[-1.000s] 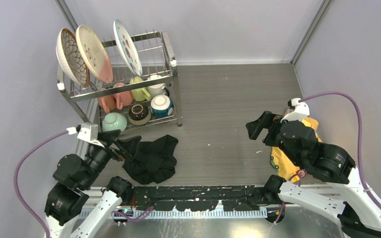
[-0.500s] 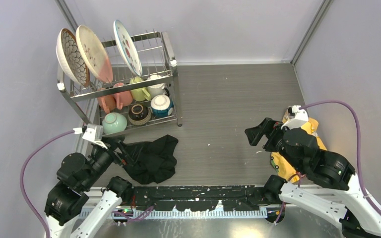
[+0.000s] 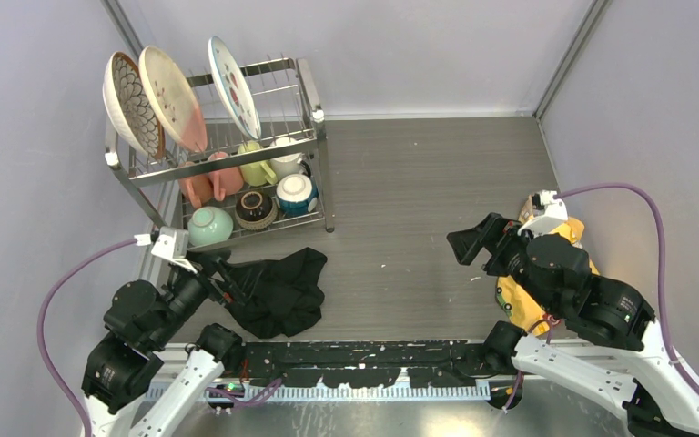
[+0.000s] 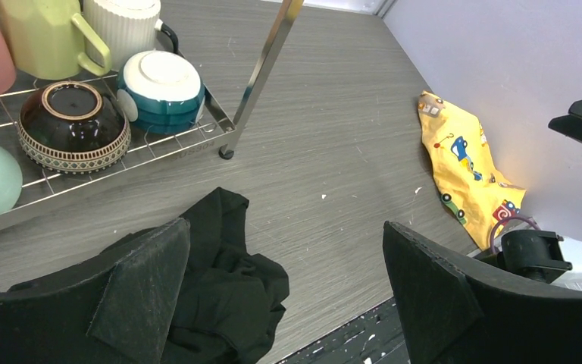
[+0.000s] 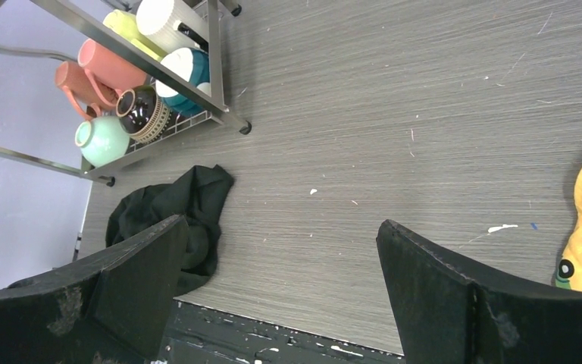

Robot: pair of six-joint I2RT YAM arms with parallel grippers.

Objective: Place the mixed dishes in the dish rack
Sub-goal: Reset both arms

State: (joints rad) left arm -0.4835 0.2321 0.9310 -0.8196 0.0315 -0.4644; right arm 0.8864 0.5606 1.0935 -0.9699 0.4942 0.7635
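Note:
The dish rack (image 3: 237, 157) stands at the back left. Three patterned plates (image 3: 173, 96) stand upright on its top tier. Its lower tier holds the pink (image 3: 223, 175), yellow (image 3: 255, 164) and white (image 3: 285, 157) mugs and the mint-green (image 3: 209, 224), brown (image 3: 256, 208) and blue (image 3: 296, 192) bowls, upside down. My left gripper (image 3: 221, 271) hovers open over the black cloth, in front of the rack, holding nothing (image 4: 284, 227). My right gripper (image 3: 475, 244) is open and empty above bare table at the right (image 5: 282, 224).
A crumpled black cloth (image 3: 278, 287) lies on the table just in front of the rack. A yellow printed cloth (image 4: 466, 163) lies by the right wall, partly under my right arm. Grey walls close in on the left, back and right.
Both arms have drawn back slightly toward the near edge, the right gripper also drifting a little left. The jaws stay open and the dishes have not moved.

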